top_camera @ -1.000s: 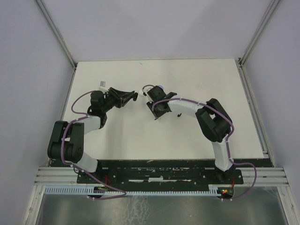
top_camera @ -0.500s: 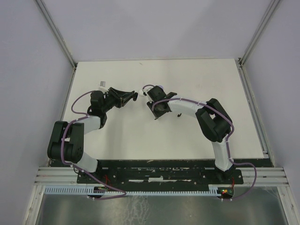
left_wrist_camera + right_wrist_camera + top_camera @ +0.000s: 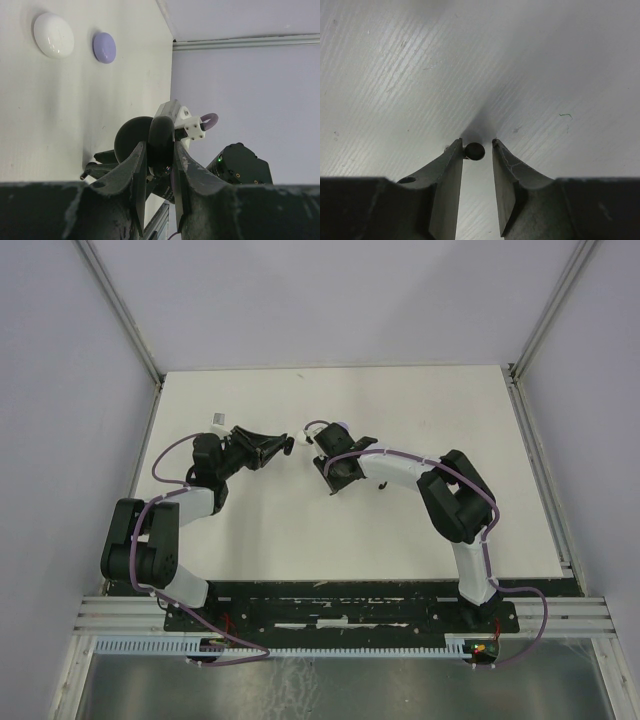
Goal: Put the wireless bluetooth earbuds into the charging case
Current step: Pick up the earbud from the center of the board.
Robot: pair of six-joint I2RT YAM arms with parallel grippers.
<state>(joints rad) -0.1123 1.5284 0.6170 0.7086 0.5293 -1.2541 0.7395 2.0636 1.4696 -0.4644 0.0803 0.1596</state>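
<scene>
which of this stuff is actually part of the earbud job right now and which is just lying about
In the job:
- black earbud, on the table between the fingers of the open right gripper
- black charging case, clamped in the left gripper

Lying about:
- white round puck, untouched on the table
- lilac round puck, next to it

left gripper (image 3: 159, 148) clamped on black charging case (image 3: 131, 142), white puck (image 3: 53, 35) beside lilac puck (image 3: 104, 47) on table (image 3: 75, 110) beyond
</scene>
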